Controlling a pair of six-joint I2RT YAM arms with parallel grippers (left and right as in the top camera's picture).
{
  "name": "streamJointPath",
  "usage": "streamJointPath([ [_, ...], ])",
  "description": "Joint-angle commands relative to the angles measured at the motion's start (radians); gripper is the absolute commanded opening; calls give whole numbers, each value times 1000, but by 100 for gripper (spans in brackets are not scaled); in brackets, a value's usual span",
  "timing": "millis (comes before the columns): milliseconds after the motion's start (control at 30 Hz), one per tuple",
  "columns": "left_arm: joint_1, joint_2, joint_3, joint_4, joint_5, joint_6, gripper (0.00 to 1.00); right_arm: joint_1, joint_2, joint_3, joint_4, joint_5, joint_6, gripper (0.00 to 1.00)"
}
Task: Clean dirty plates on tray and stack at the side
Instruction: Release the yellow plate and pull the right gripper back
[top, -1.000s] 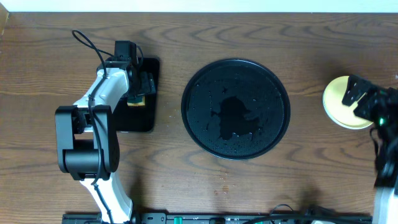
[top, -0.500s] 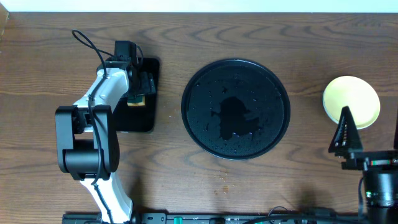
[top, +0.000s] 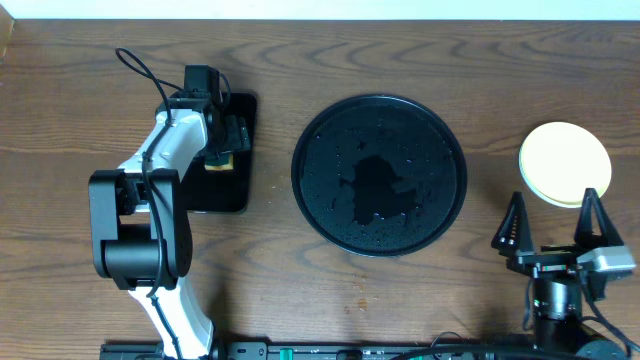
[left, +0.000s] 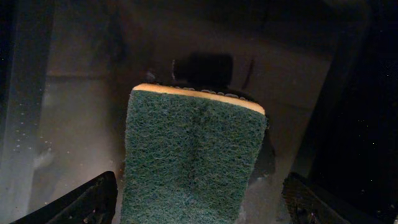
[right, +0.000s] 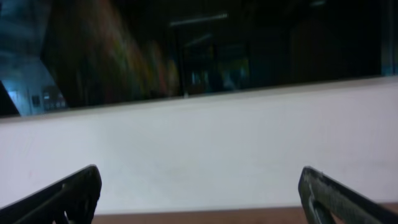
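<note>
The large round black tray (top: 379, 175) sits at the table's middle, wet and with no plates on it. A pale yellow plate (top: 565, 164) lies on top of the stack at the far right. My right gripper (top: 551, 228) is open and empty at the front right, just in front of the stack, and points at the far wall. My left gripper (top: 228, 136) is open over the small rectangular black tray (top: 235, 190) at the left. Its fingers (left: 199, 205) stand either side of a green and yellow sponge (left: 193, 155) lying there.
The wooden table's far edge meets a white wall (right: 205, 155). The left arm's base (top: 234, 351) stands at the front left.
My right gripper has drawn back from the yellow plate toward the table's front and turned level. The plate stays at the right. The left arm has not moved.
</note>
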Motion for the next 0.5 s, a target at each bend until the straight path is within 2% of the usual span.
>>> streamJointPath([
  [0,5,-1,-4,-2,-16,6,86,15,-23,-95,95,14,15,99],
  [100,5,-1,-4,-2,-16,6,86,16,-24,-167,156,14,16,99],
  [233,5,-1,-4,-2,-16,6,86,29,-24,-218,137,19,14,99],
  [467,5,-1,-4,-2,-16,6,86,55,-24,-255,-51,31,11,99],
])
